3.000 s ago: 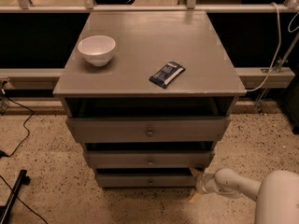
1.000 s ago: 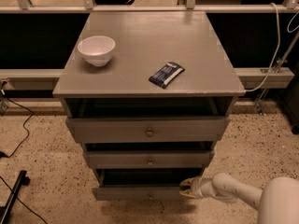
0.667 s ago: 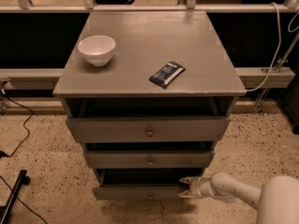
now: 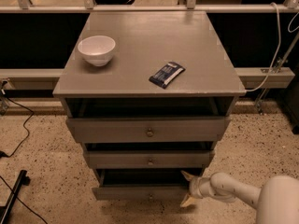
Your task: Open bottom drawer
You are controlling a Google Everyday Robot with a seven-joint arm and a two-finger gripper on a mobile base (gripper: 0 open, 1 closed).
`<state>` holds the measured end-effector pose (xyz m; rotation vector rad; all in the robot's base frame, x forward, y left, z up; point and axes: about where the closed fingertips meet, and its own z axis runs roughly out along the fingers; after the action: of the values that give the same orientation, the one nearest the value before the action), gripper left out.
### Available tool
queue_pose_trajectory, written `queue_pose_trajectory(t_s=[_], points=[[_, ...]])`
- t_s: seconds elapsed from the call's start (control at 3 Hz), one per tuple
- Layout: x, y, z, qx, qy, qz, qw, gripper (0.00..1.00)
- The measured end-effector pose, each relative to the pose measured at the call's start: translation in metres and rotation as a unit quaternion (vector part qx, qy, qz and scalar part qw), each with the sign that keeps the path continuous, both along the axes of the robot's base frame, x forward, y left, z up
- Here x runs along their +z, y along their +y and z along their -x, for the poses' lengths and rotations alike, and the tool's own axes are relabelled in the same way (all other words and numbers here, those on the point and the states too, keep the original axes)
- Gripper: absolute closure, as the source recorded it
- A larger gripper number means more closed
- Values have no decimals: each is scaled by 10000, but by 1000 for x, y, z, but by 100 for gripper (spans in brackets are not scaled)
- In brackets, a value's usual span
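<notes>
Speckled floor (image 4: 42,171) runs under a grey cabinet (image 4: 140,27) that stands against a dark railed wall. A white bowl (image 4: 96,49) and a dark snack packet (image 4: 167,74) sit well apart on the cabinet top.

The gripper (image 4: 186,188) is low at the front right of the cabinet, at the right end of the bottom drawer (image 4: 135,192). Its 2 pale fingers (image 4: 186,176) are spread wide, 1 above and 1 below the drawer front, so the front's end lies between them. They look hooked around it rather than pinching, but contact can't be confirmed. The arm (image 4: 231,190) comes in from the lower right, approx level with the drawer.

Change vs 3 s ago: the bottom drawer front has come fwd and now sits lower in view, with a dark gap showing above it. The gripper has come fwd and left with it. Vs 1 s ago the shift is small, so the pull looks to be slowing or near its end.

Bottom drawer's tiny knob (image 4: 150,196) is untouched; the pull is made at the side edge. The middle drawer (image 4: 149,160) and top drawer (image 4: 148,130) haven't moved, nor have the bowl and packet.

Judgement: the task is mostly done, since the drawer is clearly part open and its inside shows dark. What's left is a bit more travel, or letting go and backing off. Risk: pulling at 1 end could skew the drawer and jam it.
</notes>
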<state>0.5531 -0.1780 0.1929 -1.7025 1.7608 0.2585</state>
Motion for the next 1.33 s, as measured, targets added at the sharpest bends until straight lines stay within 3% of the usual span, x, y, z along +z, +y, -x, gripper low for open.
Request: queue_pose_trajectory(t_s=[0.33, 0.67, 1.0, 1.33], points=[[-8, -4, -5, -23, 80, 129, 9999, 0], [-23, -10, 6, 86, 457, 434, 9980, 2], [-28, -17, 24, 87, 652, 518, 9965, 24], [-34, -15, 48, 117, 848, 69, 9963, 46]])
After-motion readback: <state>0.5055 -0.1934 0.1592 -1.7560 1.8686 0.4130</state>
